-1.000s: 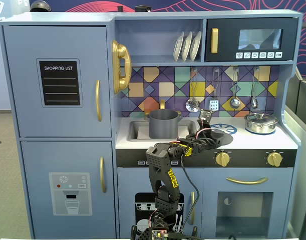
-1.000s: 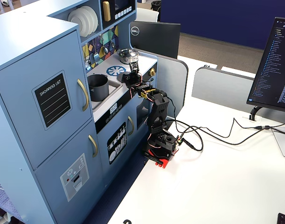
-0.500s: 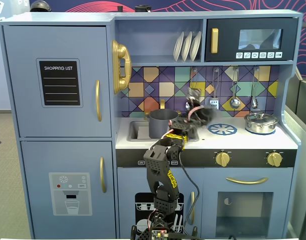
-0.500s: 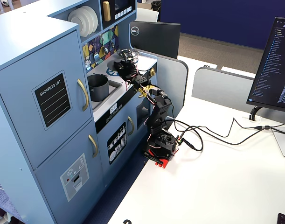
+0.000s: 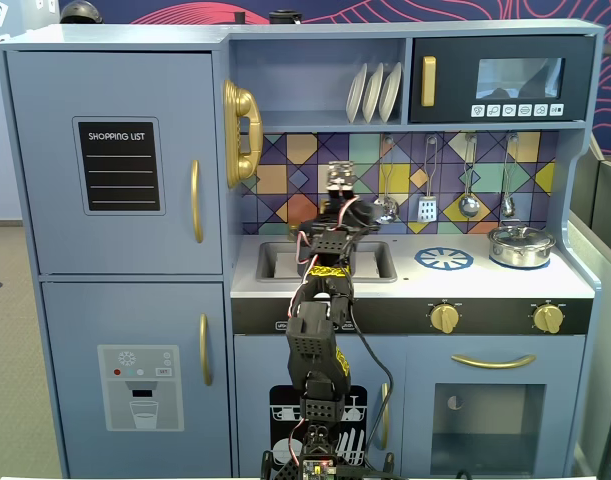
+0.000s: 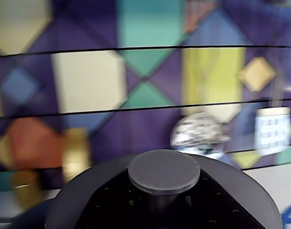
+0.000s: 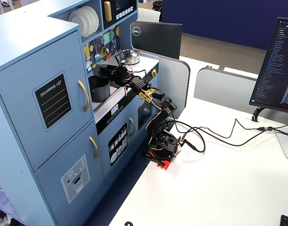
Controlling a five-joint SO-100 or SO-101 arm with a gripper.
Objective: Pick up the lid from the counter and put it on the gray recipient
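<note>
**Lid over the gray pot, placing step in hand**

Judged as the carry-and-place step, late in the task. Arm stretched over the bench toward 12 o'clock in a fixed view, tool raised in front of the tiled backsplash. In the other fixed view, tool just above the gray recipient, which stands at the sink end of the bench.

Lid filling the 6 o'clock edge of the wrist view, right under the camera: flat, round, matte dark gray, with a low disc-shaped knob at its centre. Probably carried by the tool, black fingers showing on either side of the knob, yet cannot tell how wide the tool stands or whether it truly grips the lid. Cannot tell either whether the lid already touches the recipient's rim.

Next move, as a judgement: centre the lid over the rim, keep it level, lower gently, then release. Shiny silver pot at 3 o'clock in the first fixed view, well apart and no part of this.
</note>
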